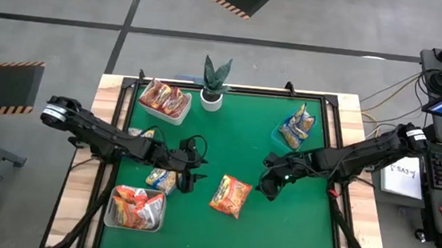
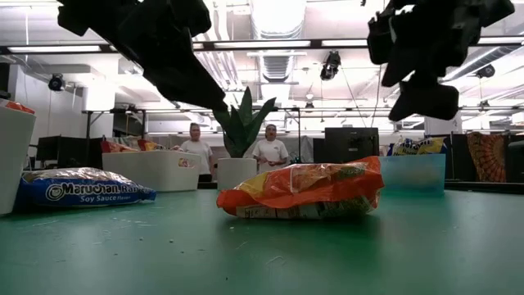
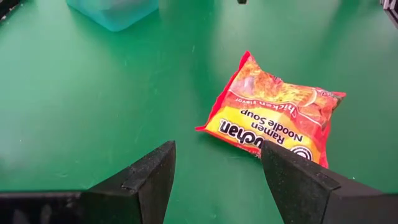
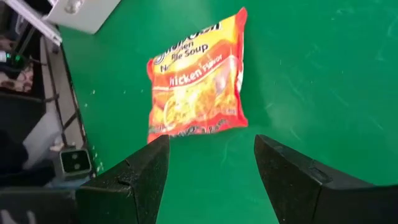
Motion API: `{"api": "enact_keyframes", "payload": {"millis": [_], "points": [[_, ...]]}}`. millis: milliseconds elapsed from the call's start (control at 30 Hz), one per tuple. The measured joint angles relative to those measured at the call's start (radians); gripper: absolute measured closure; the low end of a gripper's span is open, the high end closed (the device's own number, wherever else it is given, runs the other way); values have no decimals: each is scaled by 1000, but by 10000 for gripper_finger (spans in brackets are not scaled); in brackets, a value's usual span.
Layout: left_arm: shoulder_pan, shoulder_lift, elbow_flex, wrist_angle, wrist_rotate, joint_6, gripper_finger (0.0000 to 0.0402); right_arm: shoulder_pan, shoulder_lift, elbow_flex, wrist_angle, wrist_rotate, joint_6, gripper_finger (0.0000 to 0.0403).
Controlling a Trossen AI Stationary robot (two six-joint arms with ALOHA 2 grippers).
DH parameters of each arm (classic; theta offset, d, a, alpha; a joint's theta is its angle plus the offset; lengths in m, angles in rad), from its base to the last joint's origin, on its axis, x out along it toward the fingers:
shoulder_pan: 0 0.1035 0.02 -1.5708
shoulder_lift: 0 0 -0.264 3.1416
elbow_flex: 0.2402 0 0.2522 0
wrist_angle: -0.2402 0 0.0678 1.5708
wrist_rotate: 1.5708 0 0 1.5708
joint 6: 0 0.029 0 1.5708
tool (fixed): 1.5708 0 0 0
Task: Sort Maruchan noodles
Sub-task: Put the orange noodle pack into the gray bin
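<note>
Both grippers' fingers are spread and hold nothing: left gripper (image 1: pixel 190 173) left of centre, right gripper (image 1: pixel 268 184) right of centre. Between them, on the green table (image 1: pixel 299 235), lies an orange Maruchan noodle packet (image 1: pixel 231 195) reading "Ramen Noodle Soup, Chicken Flavor". Risk: both arms reaching for it could collide, or fingers skid off crinkly plastic.

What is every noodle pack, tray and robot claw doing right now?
Orange chicken packet: flat on the mat, loose, between both grippers.
Blue packet: lying by the front left tray.
Left gripper: open, empty.
Right gripper: open, empty.
Front left tray: holds orange-red packets.
Back left tray: holds red packets.
Blue bin: holds blue-and-yellow packets.
</note>
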Motion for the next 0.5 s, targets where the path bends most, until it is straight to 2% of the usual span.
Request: {"api": "enact_keyframes", "payload": {"millis": [200, 500], "points": [[0, 14, 0, 12, 0, 7, 182, 0, 73, 0, 83, 6, -6, 179], [0, 17, 0, 29, 0, 4, 182, -3, 196, 18, 68, 5, -4, 179]]}}
